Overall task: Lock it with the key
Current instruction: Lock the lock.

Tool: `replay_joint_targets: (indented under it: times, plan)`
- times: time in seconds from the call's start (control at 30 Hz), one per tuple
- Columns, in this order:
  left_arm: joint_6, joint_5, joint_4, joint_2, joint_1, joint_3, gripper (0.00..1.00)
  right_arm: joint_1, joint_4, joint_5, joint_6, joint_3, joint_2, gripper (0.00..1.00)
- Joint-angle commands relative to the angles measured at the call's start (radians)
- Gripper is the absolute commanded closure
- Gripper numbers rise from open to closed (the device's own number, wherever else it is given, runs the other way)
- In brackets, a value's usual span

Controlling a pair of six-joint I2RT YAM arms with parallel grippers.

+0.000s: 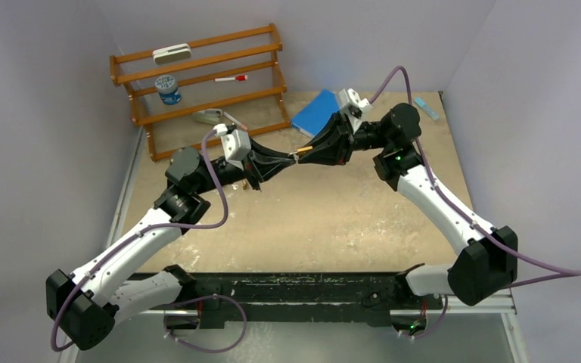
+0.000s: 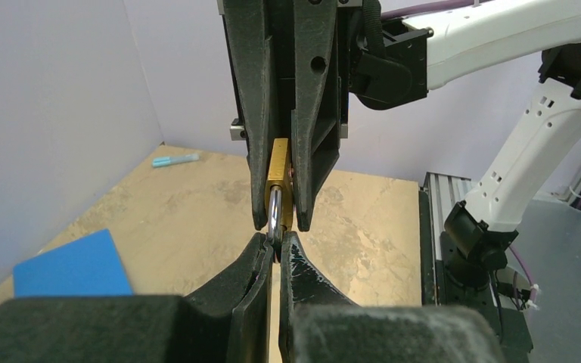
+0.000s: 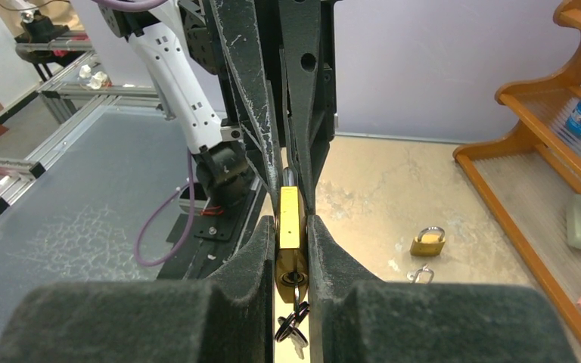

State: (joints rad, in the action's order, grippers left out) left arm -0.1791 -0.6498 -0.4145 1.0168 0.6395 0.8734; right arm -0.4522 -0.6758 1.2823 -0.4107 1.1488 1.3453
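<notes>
The right gripper [image 3: 290, 224] is clamped on the brass padlock [image 3: 290, 204] in mid-air, with the keys [image 3: 293, 329] dangling just beneath its fingers. Straight ahead of it, the left gripper [image 2: 274, 248] is pinched tight on the shackle [image 2: 273, 213]. The key looks to be in. I'd say seating the shackle and turning the key remain, but I can't tell if it's latched.

Scuffed wooden table [image 1: 333, 219] here: wooden rack [image 1: 257, 96], blue notebook [image 1: 316, 112], light-blue pen [image 1: 426, 108] and a spare padlock [image 3: 428, 242] on it.

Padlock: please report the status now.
Right end effector shut on padlock body. Left end effector shut on shackle. Key hangs below. Nothing blocking.
</notes>
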Motion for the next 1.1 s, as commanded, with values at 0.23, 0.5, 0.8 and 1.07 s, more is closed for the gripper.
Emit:
replay_joint_targets:
  times: [0.23,0.5,0.8,1.07]
  plan:
    - [0.079,0.003,0.042,-0.047,0.025,0.067,1.0,0.032,-0.045,-0.055,-0.033,-0.056,-0.074,1.0]
    - [-0.055,-0.063,-0.156,0.077,0.024,0.054,1.0,-0.063,0.024,-0.131,0.045,-0.027,-0.025,1.0]
    - [0.017,-0.004,-0.059,0.002,0.022,0.056,1.0,-0.056,0.085,-0.129,0.08,-0.047,-0.061,0.98]
    - [0.061,0.017,0.024,-0.049,0.019,0.08,1.0,0.056,0.125,-0.153,0.096,-0.107,-0.161,0.58]
